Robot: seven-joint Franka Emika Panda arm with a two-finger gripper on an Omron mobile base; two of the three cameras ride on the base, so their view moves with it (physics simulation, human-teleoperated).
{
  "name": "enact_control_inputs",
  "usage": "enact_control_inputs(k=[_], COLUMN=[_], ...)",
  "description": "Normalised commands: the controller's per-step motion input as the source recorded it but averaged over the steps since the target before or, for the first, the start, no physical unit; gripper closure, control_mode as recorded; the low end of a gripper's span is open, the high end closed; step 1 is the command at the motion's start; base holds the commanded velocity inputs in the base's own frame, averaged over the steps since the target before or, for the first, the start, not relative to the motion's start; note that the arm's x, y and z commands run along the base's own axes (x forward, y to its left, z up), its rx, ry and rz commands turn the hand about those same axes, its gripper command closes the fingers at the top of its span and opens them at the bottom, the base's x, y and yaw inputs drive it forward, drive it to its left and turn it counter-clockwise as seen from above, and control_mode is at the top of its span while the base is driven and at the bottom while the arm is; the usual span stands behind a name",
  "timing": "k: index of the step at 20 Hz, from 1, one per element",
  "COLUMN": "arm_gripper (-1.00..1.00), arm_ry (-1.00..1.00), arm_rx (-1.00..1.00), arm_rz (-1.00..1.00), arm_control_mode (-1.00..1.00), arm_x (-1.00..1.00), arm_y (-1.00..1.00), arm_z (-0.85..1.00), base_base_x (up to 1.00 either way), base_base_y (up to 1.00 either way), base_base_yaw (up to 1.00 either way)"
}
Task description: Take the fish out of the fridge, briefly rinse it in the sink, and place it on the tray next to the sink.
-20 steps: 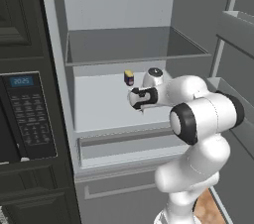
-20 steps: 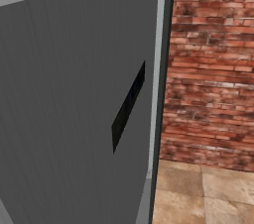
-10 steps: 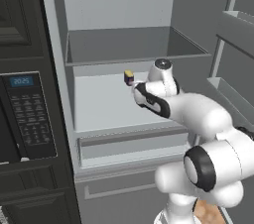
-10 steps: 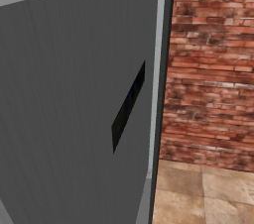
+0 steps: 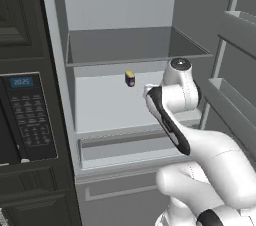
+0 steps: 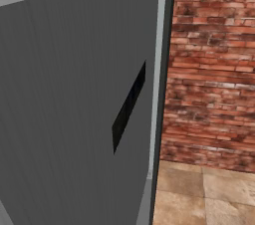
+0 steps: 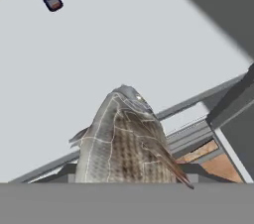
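Note:
The fish (image 7: 126, 143), silvery-grey with brownish scales, rises large from the bottom middle of the hand view. It hangs above the front edge of the fridge's middle shelf (image 7: 149, 59), touching nothing below. My gripper (image 5: 150, 92) is shut on the fish, and the fingers show on either side of it. In the left base view my arm reaches into the open fridge (image 5: 120, 10) at the middle shelf (image 5: 105, 105), and the forearm hides the fish. The sink and the tray are out of view.
A small yellow-and-purple can (image 5: 130, 78) stands at the back of the middle shelf, left of my hand. A wide drawer (image 5: 122, 147) sits below the shelf. A black microwave (image 5: 27, 115) is to the left, door shelves (image 5: 235, 100) to the right. The right base view faces the grey fridge door (image 6: 64, 94) and a brick wall (image 6: 214, 59).
My arm has folded in front of the fridge, the forearm now slanting down across the middle shelf. The hand stays near the shelf's front. The can has not moved.

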Motion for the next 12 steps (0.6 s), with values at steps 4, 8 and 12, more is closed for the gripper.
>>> enact_control_inputs(k=[4,8,12], arm_gripper=[1.0,1.0,1.0], arm_ry=[0.0,-0.02,-0.05], arm_rx=[0.0,0.0,0.0], arm_rz=[-0.02,0.0,0.0], arm_control_mode=[-1.0,-1.0,-1.0], arm_x=[-1.0,-1.0,-0.94], arm_y=[-0.17,0.0,0.01], arm_z=[0.88,1.0,1.0], base_base_x=[0.0,0.0,0.0], base_base_y=[0.0,0.0,0.0], base_base_yaw=[0.0,0.0,0.0])
